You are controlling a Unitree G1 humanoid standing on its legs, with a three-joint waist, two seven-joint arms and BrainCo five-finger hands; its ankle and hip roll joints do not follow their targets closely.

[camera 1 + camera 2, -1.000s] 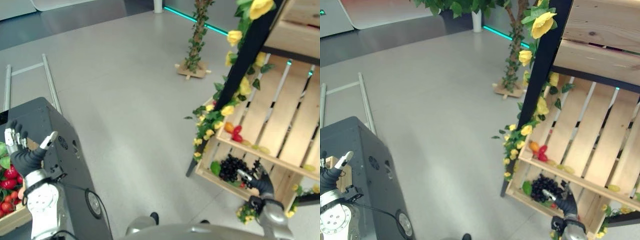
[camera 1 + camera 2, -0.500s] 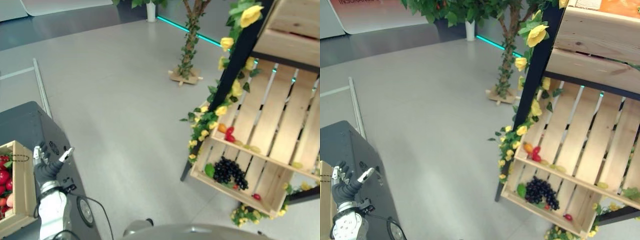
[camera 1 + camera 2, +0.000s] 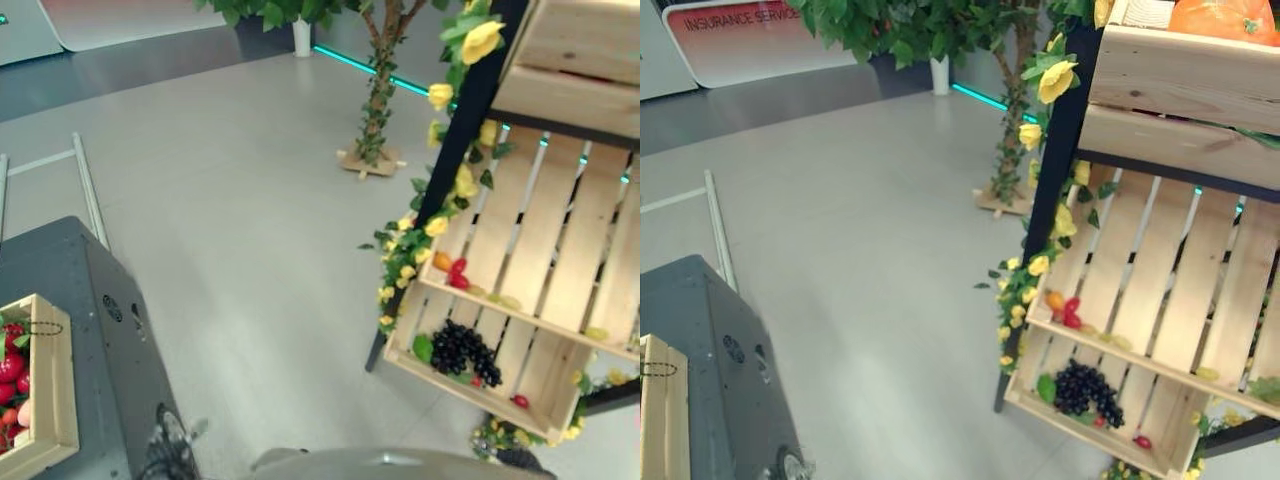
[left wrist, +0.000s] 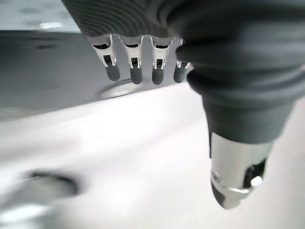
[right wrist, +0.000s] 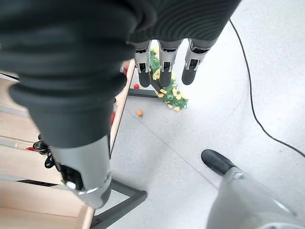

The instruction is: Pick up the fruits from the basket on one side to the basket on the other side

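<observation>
Your right robot hand (image 5: 162, 67) and left robot hand (image 4: 138, 62) hang open, empty. You're drawing both hands back and down, leaving the grapes (image 3: 462, 350) in the wooden crate (image 3: 545, 395).

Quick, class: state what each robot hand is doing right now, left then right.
Left hand: open, fingers straight, holding nothing.
Right hand: open, fingers straight, holding nothing.

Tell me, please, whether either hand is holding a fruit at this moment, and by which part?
Nothing is held. The left hand and right hand both have relaxed, empty fingers; the black grapes lie in the wooden crate.
</observation>
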